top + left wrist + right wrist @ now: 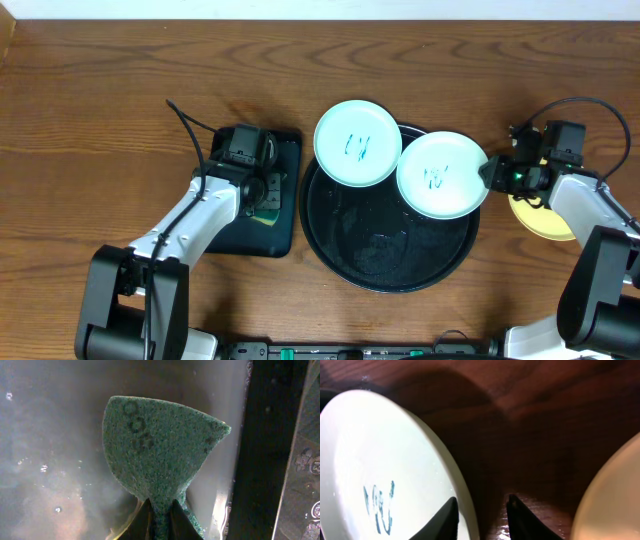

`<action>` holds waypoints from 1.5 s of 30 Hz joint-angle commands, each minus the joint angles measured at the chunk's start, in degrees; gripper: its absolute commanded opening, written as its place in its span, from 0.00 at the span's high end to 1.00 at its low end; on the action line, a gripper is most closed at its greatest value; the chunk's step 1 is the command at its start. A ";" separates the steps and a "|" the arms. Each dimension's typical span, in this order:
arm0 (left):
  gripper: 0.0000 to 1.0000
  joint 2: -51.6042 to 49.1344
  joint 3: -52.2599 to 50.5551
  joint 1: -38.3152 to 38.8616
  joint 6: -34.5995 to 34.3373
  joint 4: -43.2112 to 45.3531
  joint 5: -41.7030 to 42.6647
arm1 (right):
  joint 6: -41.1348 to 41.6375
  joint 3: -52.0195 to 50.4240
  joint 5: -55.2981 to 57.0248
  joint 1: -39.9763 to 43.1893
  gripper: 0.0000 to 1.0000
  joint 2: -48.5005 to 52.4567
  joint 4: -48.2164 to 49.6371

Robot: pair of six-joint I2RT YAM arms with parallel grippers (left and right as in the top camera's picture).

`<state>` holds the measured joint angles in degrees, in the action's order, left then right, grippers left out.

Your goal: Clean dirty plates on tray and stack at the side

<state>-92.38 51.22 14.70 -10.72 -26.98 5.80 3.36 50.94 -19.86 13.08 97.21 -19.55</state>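
Observation:
Two pale mint-blue plates with blue-green scribbles rest on the round black tray (385, 262): one at its back-left rim (357, 143), one at its right (441, 175). A pale yellow plate (548, 224) lies on the wood to the right, partly under my right arm. My right gripper (490, 172) is open and straddles the right plate's rim (380, 460): one finger is over the plate, the other outside it (481, 515). The yellow plate's edge (615, 500) shows at the right. My left gripper (262, 200) is shut on a green sponge (160, 445) and pinches its middle.
A small rectangular black tray (285, 190) with a wet floor (50, 435) lies left of the round tray, under the left gripper. Bare brown wood-grain tabletop (100, 100) spreads to the left and back. Cables trail from both arms.

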 commanded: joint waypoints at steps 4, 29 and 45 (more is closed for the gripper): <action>0.92 -0.22 -0.44 0.13 -0.57 -0.15 -0.66 | 0.00 0.26 0.13 -0.59 0.86 0.57 0.13; 0.93 2.60 -0.31 0.11 -0.50 -0.11 -0.35 | -0.02 -1.03 -2.67 -7.82 0.99 -11.02 -19.26; 0.93 13.09 -0.33 -4.94 -0.50 -0.02 5.62 | 2.43 -10.56 -2.45 -16.85 0.99 -10.19 -9.05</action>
<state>-79.90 51.07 11.42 -10.70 -27.16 6.94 4.14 41.89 -21.21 -2.90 86.65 -29.67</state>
